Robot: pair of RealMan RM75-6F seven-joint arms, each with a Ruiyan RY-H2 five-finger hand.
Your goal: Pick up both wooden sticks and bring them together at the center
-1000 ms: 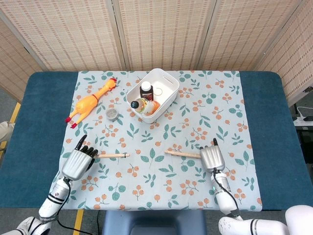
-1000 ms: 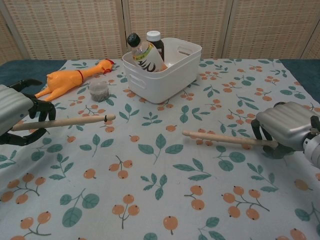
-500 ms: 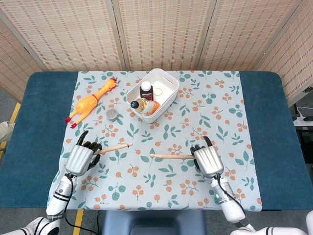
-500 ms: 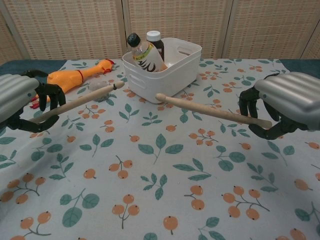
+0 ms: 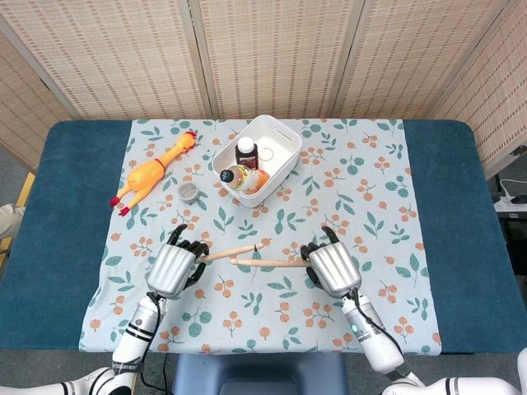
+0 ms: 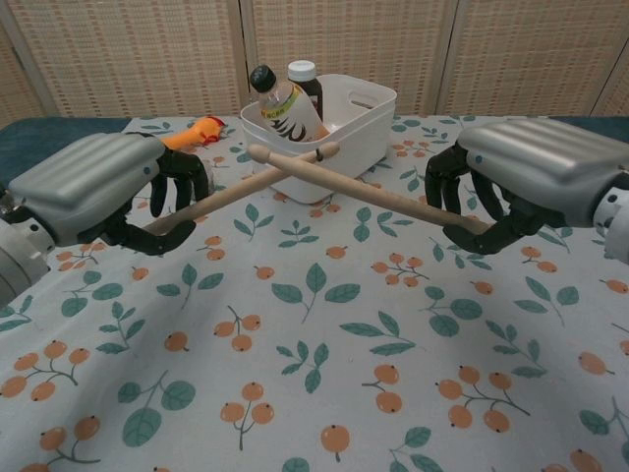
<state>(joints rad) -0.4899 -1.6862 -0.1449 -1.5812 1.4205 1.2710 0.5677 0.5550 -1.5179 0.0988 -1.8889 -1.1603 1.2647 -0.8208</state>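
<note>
left hand, right hand, wooden sticks crossed

A folding screen of pale woven panels in light wood frames stands behind the worktop, which is blue under a leaf-and-berry cloth. Grey floor shows at the left; right, perhaps a power strip.

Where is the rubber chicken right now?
In the head view, the rubber chicken lies on the left side of the tablecloth, left of the white bin, with a small round tin beside it.
</note>
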